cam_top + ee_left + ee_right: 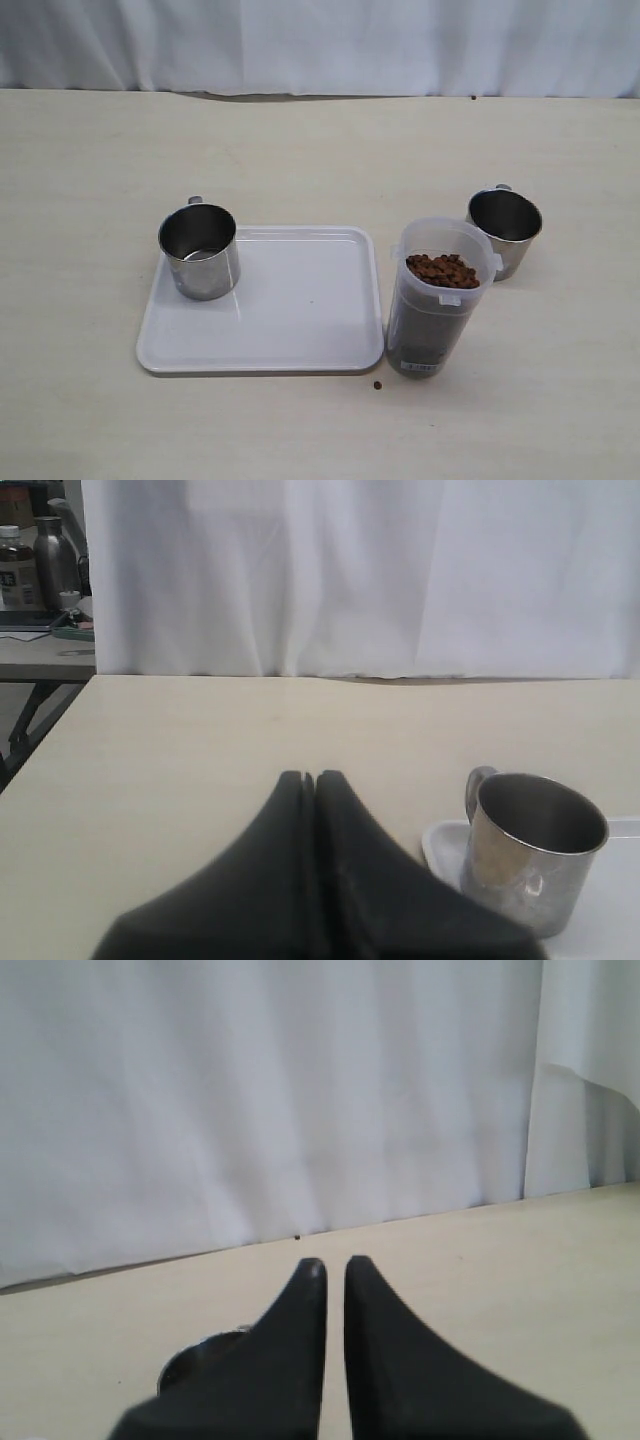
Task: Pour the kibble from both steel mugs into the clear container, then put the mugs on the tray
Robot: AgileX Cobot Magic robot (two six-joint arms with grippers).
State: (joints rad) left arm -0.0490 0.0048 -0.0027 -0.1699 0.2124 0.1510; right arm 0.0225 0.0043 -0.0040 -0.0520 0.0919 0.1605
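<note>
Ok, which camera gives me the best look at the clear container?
The exterior view: the clear container stands whole beside the tray, kibble visible inside. Neither wrist view shows it.

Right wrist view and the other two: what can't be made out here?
- Right wrist view: the right claw hides all but a rim sliver of what is probably a shiny steel mug.
- Left wrist view: the flat white plastic tray shows only a corner and a strip. The left claw, the other steel mug and the frame edge hide the rest.
- Exterior view: the label on the tall clear plastic container is too small to read. Neither claw is in frame.
</note>
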